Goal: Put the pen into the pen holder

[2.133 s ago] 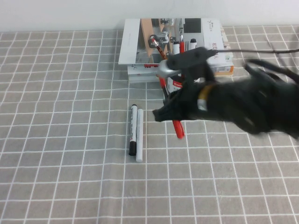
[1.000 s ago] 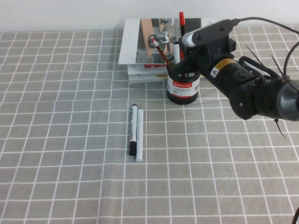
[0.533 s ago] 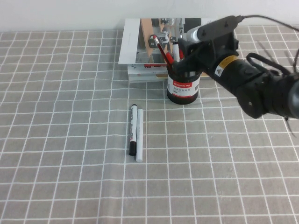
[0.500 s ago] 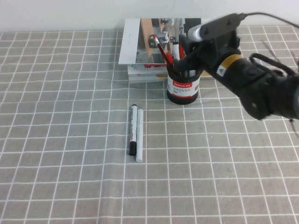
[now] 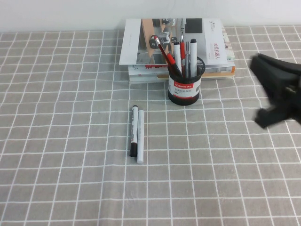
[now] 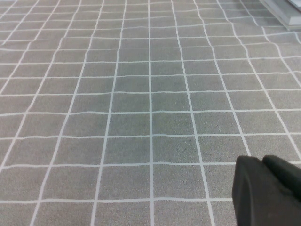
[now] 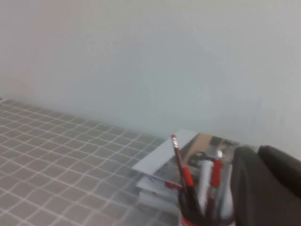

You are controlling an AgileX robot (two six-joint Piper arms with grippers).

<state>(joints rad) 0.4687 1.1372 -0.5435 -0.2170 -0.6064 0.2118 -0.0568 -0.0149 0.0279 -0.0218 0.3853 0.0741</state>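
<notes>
Pen stands tilted inside pen holder; placement looks done. Right gripper at right edge, apart from holder, shut, empty. Left gripper low over cloth, finger state unclear. Next: park

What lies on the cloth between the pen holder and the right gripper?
Bare checked cloth in the high view, between the pen holder and the shut right gripper.
</notes>
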